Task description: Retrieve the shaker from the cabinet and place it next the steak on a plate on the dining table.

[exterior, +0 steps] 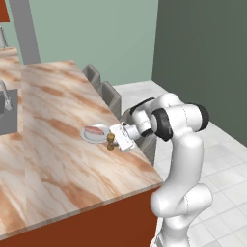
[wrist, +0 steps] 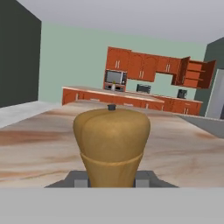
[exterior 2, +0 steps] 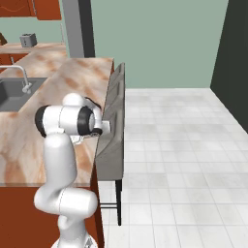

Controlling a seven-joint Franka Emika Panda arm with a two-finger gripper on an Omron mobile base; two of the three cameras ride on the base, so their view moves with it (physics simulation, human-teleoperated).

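Note:
My gripper [exterior: 115, 140] is shut on the shaker [exterior: 111, 141], a small tan wooden mill held upright. The shaker hangs low over the dining table [exterior: 58, 159], close beside the right rim of the grey plate [exterior: 89, 137], and I cannot tell if its base touches the top. The pinkish steak [exterior: 96, 130] lies on that plate. In the hand view the shaker [wrist: 111, 135] fills the middle, with my gripper [wrist: 111, 180] closed around its lower part and one fingertip [wrist: 80, 180] on each side. Far behind, the cabinet [wrist: 194, 73] stands with its door open.
Grey stools [exterior: 110, 96] [exterior 2: 114, 126] line the table's right side, just behind my arm. A sink [exterior: 7, 116] [exterior 2: 14, 92] with a faucet [exterior 2: 24, 80] is set into the table's left part. The table's near edge [exterior: 96, 202] lies in front of the base.

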